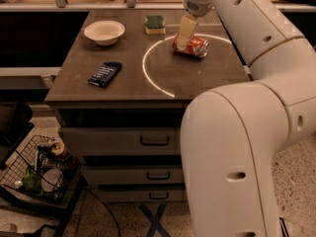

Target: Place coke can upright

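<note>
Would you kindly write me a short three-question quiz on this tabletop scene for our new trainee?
1. True or false: the can stands upright.
2. The gripper is right above: A the bowl, B the can, C the sponge.
3. Fill in: the dark blue ___ lies nearest the table's front edge.

Key
1. False; it lies on its side.
2. B.
3. Packet.

jaws above toppled coke can [193, 47], table [207, 78]
</note>
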### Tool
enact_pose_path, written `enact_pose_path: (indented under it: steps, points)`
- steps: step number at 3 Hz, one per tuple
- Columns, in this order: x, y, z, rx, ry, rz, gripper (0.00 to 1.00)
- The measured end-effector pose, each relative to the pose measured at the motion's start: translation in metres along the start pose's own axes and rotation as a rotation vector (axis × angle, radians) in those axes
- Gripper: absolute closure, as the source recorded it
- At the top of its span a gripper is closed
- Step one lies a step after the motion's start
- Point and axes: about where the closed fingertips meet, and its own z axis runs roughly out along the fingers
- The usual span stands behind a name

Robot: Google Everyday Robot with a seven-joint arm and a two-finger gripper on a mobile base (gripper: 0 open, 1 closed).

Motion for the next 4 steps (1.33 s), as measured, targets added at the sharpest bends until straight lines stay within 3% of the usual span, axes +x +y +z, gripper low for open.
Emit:
enact_pose_path:
  steps: [1, 3, 4]
  points:
    - [-0.007, -0.001, 0.022, -0.004, 0.002, -0.004, 0.0]
    - [-0.005, 0.012, 0.063, -0.07, 0.014, 0.012, 0.0]
    - [-0.004, 0.022, 0.079, -0.113, 0.016, 0.012, 0.18]
